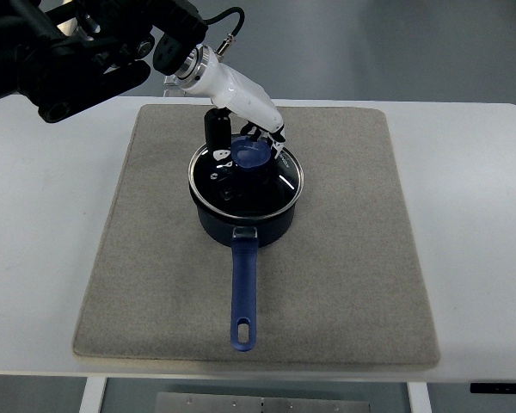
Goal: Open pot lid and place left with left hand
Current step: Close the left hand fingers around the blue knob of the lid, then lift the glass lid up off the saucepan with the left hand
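Blue pot handle (pixel 243 288) points to 6 o'clock, clear of the arm; dark blue saucepan (pixel 245 217) sits mid grey mat (pixel 344 258) on white tabletop (pixel 473 215). Left hand (pixel 245 146) reaches from 11 o'clock, fingers closing around blue knob (pixel 251 157) of glass lid (pixel 279 185), lid not yet lifted.

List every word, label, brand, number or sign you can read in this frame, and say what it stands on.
None can be read.
Glass lid on the blue saucepan: small white marks near the rim, too small and blurred to read.
Left hand over the blue lid knob: no print visible.
Grey mat and white table: plain, no text.
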Controlling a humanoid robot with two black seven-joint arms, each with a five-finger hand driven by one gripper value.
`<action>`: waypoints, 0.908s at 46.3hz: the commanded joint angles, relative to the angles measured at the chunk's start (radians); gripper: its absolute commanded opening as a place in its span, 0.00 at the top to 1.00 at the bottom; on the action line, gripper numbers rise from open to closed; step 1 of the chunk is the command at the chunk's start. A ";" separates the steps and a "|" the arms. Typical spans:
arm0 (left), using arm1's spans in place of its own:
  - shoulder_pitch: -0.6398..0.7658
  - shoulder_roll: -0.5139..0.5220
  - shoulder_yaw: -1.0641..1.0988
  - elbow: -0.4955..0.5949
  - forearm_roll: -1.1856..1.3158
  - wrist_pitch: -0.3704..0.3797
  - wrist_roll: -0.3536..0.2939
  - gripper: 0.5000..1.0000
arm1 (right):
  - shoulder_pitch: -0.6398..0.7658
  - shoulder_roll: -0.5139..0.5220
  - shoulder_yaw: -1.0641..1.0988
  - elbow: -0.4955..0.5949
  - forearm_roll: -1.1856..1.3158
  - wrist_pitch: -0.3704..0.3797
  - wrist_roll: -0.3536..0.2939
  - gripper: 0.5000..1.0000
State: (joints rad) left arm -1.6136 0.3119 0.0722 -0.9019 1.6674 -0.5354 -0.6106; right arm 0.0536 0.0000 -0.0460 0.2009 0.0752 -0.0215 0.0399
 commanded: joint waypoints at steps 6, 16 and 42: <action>0.000 0.001 0.000 0.000 0.000 0.000 0.000 1.00 | 0.000 0.000 0.000 0.000 0.000 0.000 0.000 0.17; -0.003 0.004 -0.005 0.000 0.000 0.002 0.000 1.00 | 0.000 0.000 0.000 0.000 0.000 0.000 0.000 0.17; 0.003 0.015 -0.080 0.009 -0.005 0.006 0.000 1.00 | 0.000 0.000 0.000 0.000 0.000 0.000 0.000 0.17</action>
State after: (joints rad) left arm -1.6194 0.3257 0.0190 -0.9016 1.6649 -0.5291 -0.6110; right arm 0.0534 0.0000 -0.0460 0.2009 0.0752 -0.0215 0.0399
